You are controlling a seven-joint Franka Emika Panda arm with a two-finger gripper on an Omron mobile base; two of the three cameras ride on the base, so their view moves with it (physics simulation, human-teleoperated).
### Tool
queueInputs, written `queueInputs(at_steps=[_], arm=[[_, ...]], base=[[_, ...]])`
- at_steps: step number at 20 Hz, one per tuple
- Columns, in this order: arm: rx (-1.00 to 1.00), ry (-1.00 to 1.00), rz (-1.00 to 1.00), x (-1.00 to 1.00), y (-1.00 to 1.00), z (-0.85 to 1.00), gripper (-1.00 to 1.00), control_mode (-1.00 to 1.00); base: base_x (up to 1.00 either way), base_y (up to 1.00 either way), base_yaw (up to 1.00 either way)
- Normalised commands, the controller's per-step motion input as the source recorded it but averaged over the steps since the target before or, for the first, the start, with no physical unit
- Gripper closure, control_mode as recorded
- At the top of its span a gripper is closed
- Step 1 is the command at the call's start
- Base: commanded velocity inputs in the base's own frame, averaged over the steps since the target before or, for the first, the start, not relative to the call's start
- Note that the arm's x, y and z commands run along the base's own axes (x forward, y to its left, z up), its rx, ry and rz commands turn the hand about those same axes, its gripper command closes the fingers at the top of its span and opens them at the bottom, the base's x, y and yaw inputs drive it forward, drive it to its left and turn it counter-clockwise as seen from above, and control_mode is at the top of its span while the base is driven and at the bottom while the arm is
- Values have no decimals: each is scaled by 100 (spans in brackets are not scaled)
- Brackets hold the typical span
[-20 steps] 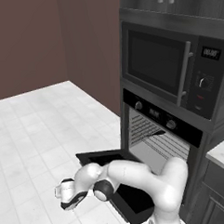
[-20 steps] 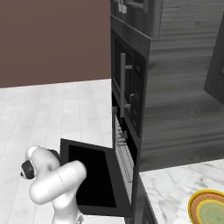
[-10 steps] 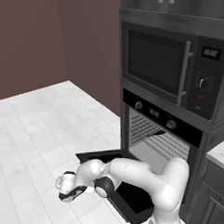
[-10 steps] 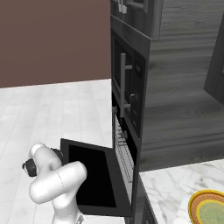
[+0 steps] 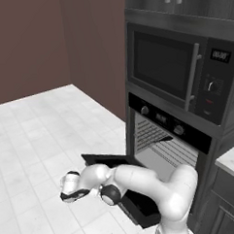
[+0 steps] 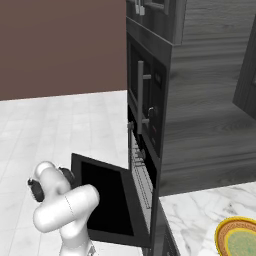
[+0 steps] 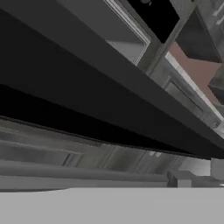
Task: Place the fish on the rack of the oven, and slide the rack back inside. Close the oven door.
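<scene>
The oven stands with its door dropped nearly flat, a black panel also in the right base view. The wire rack sits in the cavity; edge-on it shows as thin bars. On it lies a slender dark shape that looks like the fish. My gripper hangs low over the floor, left of the door's front edge, and reads as open with nothing in it. In the hand view the dark door runs close across the picture; the fingertips are hidden.
A microwave sits above the oven. A yellow-orange plate rests on the marble counter at the right. White tiled floor spreads out to the left of the door.
My hand has risen slightly and turned beside the door's front edge. The door has tilted up slightly; the rack has not moved.
</scene>
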Motion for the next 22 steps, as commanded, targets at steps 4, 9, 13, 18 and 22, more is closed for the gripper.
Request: queueInputs(at_steps=[4, 9, 13, 18, 22], arm=[[0, -67, -4, -20, -100, 76, -100, -100], [0, -68, -4, -18, -100, 74, -100, -100], [0, -67, -4, -18, -100, 76, -100, -100], [0, -66, -4, -21, -100, 82, -100, -100], [0, -64, -4, -25, -100, 87, -100, -100]], base=[[0, 0, 0], [0, 0, 0], [0, 0, 0], [0, 0, 0], [0, 0, 0]])
